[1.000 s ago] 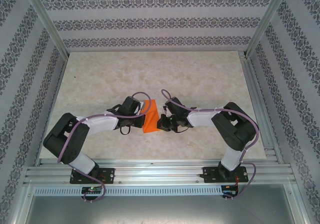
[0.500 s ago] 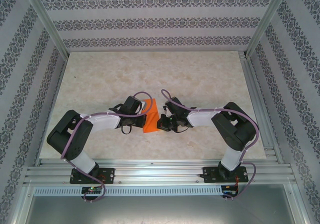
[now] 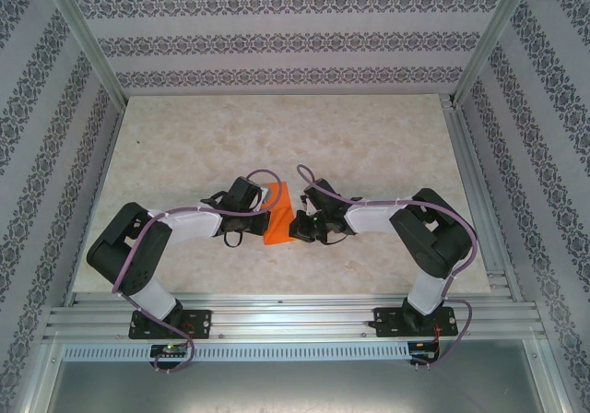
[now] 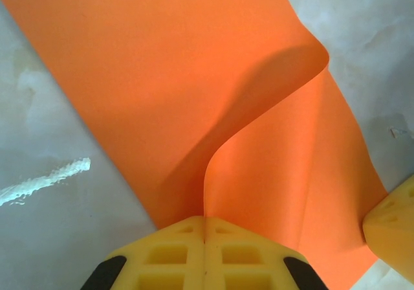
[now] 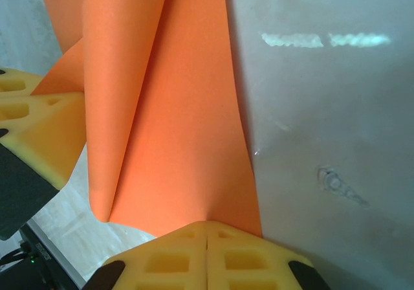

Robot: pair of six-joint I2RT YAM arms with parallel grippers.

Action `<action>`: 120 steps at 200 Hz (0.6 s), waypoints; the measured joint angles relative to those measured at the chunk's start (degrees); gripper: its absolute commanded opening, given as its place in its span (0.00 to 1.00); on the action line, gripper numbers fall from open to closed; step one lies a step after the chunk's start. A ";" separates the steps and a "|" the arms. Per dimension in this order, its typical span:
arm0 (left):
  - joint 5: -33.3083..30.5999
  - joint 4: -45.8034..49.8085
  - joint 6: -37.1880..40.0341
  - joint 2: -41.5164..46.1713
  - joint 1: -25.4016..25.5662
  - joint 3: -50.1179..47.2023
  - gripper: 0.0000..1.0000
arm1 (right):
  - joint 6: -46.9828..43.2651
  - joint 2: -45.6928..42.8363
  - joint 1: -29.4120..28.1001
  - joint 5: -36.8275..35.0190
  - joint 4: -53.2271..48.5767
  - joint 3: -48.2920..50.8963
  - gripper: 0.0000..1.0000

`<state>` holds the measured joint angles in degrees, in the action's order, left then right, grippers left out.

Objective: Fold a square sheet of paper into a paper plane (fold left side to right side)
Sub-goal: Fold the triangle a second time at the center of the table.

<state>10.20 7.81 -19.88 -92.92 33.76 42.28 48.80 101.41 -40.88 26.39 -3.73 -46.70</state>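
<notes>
The square sheet of paper [image 3: 277,212] lies centred on the table [image 3: 184,146] in the top view, left gripper [image 3: 262,212] at its 9 o'clock, right gripper [image 3: 297,226] at 3; the left wrist shows jaws clenched on a curled flap, likely to carry it over; the right wrist shows jaws clamped on the 6 o'clock edge, probably as an anchor.

**Q:** Arm finish?
**A:** Left arm [image 3: 138,252] and right arm [image 3: 429,238]: black joint housings, white link covers, one lilac cable [image 3: 261,172] looped along each.

**Q:** Fingers and mounts?
**A:** Fingers [image 4: 171,254]: yellow moulded blocks with square recessed pockets and black outer corners. Base plates [image 3: 171,323]: black, at the near edge.
</notes>
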 measured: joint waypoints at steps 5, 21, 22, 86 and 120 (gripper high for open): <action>0.00 -0.02 0.04 0.00 0.00 -0.02 0.00 | -0.20 -0.02 0.02 -0.09 -0.35 -0.15 0.07; 0.02 -0.37 0.17 0.02 0.00 -0.22 0.00 | -0.85 -0.61 0.15 -0.90 -2.12 -0.74 0.08; 0.00 -0.39 0.17 0.02 0.00 -0.24 0.00 | -0.92 -0.70 0.15 -1.01 -2.34 -0.81 0.08; 0.02 -1.62 0.17 0.04 0.00 -0.79 0.00 | -0.22 -2.27 0.85 -1.95 -2.08 -7.48 0.05; 0.00 -1.92 0.17 0.04 0.00 -0.87 0.00 | 1.25 1.64 0.74 -1.75 0.55 -9.51 0.05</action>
<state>10.20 5.89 -19.70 -92.88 33.76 41.41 50.04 103.04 -40.14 24.64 -3.18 -56.21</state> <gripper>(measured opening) 0.036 0.050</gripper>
